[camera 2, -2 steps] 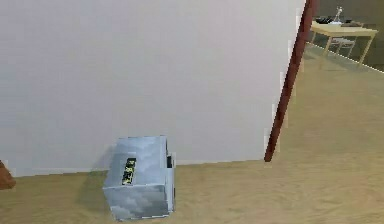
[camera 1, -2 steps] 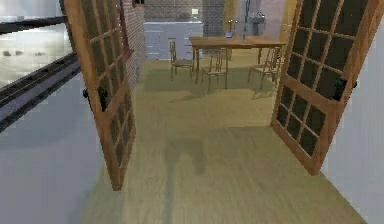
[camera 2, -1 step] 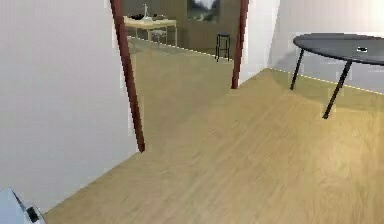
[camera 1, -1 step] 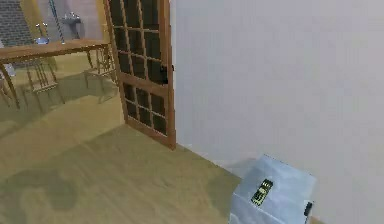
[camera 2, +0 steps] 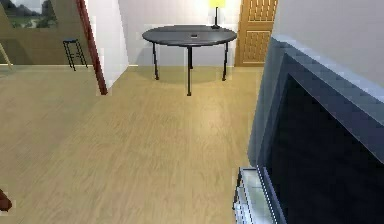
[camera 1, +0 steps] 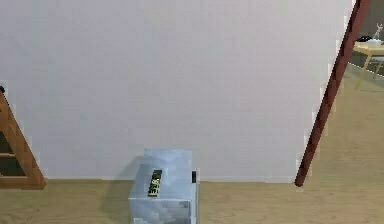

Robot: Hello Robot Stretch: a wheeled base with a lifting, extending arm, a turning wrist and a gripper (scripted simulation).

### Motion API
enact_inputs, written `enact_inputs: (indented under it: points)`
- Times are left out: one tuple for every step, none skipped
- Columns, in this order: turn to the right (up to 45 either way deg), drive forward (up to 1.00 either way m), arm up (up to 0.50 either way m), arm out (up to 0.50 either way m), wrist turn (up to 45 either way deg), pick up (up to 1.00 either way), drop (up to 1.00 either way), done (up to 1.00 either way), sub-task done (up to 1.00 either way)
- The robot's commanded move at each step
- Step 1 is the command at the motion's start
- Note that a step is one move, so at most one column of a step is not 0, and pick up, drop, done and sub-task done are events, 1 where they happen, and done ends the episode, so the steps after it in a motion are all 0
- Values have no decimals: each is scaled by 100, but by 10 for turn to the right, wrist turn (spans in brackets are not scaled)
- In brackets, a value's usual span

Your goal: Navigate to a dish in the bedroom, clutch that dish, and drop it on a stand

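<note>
A pale blank wall (camera 1: 170, 80) takes up most of the forward view. Light wooden floor (camera 2: 130, 140) runs from the near edge of the arm side view to the far wall. At the arm side view's right stands a big dark screen (camera 2: 335, 150) in a grey frame. Just below its lower left corner there is a pale grey slatted piece (camera 2: 255, 200), too cut off to name.

Against the far wall stands a round dark table (camera 2: 165, 36) on thin legs, and a wooden door (camera 2: 257, 30) is just beside the table's right edge. A red-brown door frame (camera 1: 325, 110) leans across the forward view's right.

A grey cabinet (camera 1: 175, 168) sits at the foot of the wall. A small dark block shows at the right edge of its top. Part of a wooden shelf unit (camera 1: 15, 150) shows at the forward view's left edge.

A black stool (camera 2: 72, 52) stands beyond the doorway. A yellow lamp (camera 2: 215, 12) stands at the table's back right edge. A small dark thing (camera 2: 192, 36) lies near the tabletop's middle, too small to name.

Where the dish lies cannot be told, nor can the state of the claw.
</note>
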Motion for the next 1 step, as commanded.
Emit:
enact_inputs:
  points:
    - [0, 10, 0, 0, 0, 0, 0, 0, 0]
